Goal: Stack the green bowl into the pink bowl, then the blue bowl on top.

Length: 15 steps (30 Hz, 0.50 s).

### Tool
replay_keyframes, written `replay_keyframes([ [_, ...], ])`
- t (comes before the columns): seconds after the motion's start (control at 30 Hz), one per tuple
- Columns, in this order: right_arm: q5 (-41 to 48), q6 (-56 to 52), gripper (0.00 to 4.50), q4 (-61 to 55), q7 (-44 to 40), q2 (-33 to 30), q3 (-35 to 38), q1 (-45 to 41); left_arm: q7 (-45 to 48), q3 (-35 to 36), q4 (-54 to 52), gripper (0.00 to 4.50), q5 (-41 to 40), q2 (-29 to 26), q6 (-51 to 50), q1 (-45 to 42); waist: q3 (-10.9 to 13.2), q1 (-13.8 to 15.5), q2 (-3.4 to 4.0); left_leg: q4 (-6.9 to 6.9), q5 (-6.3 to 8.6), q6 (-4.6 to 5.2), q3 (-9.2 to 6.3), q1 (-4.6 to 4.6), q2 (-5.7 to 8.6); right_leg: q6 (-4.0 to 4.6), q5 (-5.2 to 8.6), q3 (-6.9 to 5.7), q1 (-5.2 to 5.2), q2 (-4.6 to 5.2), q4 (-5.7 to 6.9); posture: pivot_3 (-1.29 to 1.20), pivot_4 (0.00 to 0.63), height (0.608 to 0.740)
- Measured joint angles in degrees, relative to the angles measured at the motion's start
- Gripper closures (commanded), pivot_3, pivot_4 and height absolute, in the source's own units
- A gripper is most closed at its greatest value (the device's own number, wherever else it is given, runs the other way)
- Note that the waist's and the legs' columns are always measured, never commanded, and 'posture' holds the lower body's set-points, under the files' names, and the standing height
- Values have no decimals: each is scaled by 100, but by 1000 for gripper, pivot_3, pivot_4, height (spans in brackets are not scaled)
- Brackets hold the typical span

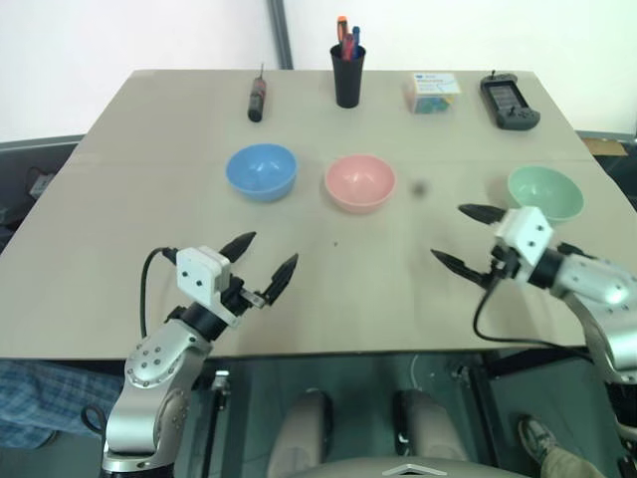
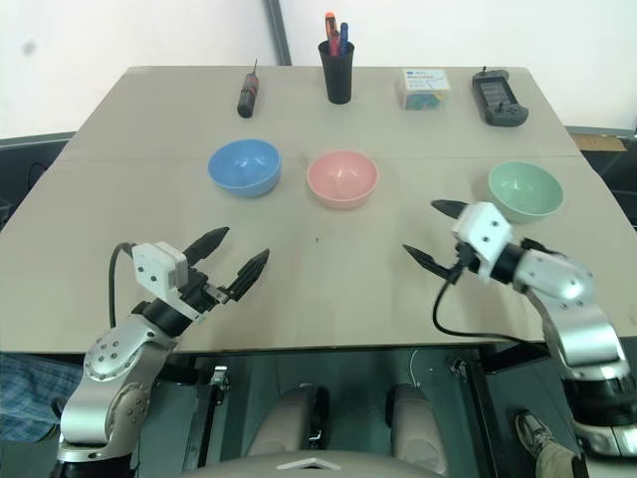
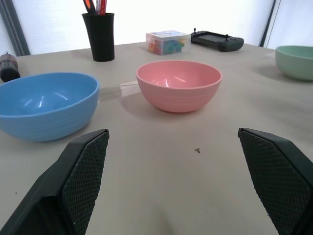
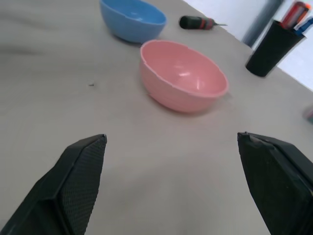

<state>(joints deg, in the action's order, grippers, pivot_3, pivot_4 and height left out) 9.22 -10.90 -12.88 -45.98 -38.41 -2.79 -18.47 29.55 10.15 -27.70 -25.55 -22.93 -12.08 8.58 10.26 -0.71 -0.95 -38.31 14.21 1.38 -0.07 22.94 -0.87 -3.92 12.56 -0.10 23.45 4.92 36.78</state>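
Three bowls were set in a row across the middle of the table [image 1: 119, 249]: the blue bowl [image 1: 261, 170] at the left, the pink bowl [image 1: 359, 181] at the centre, and the green bowl [image 1: 544, 191] at the right, well apart from the other two. None was stacked; each stood upright and empty. The right gripper [image 1: 462, 236] was held above the near right part of the table, its two black fingers spread wide and nothing between them. The green bowl lay just beside it, on its far right side, while the gripper itself was pointed leftward toward the pink bowl, so that a turn toward the right would be judged necessary before a grasp. The left gripper [image 1: 261, 261] was held near the near left edge, likewise spread wide and empty, with the blue bowl straight beyond it on the far side. The green bowl was thus much nearer the right arm, and the first step was judged to fall to that arm
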Motion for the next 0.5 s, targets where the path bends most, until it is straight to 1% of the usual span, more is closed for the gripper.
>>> replay_keyframes([
  [0.1,-460,-15,0,444,-6,82,-489,-820,-110,148,-63,28,-326,57,-156,-40,0,-3,0,1,0,0,-2,0,-1,-2,-2,-2,0,-1,1,0,150,740],
  [0.2,-876,-53,0,1057,10,358,-920,-1574,-226,385,-113,28,-635,71,-302,-43,0,4,-1,1,0,0,-3,3,0,-16,-11,-5,1,-1,1,0,150,740],
  [0.4,-1457,-98,0,2132,-59,735,-1513,-2487,-287,553,-345,28,-901,59,-417,133,0,1,0,1,0,0,-4,6,4,-18,-12,-3,2,2,-4,0,150,740],
  [0.5,-1782,183,0,2794,-215,947,-1867,-3015,-82,570,-600,28,-937,-18,-326,473,1,-14,1,6,0,0,0,5,3,-12,-9,-2,6,2,-4,0,150,740],
])
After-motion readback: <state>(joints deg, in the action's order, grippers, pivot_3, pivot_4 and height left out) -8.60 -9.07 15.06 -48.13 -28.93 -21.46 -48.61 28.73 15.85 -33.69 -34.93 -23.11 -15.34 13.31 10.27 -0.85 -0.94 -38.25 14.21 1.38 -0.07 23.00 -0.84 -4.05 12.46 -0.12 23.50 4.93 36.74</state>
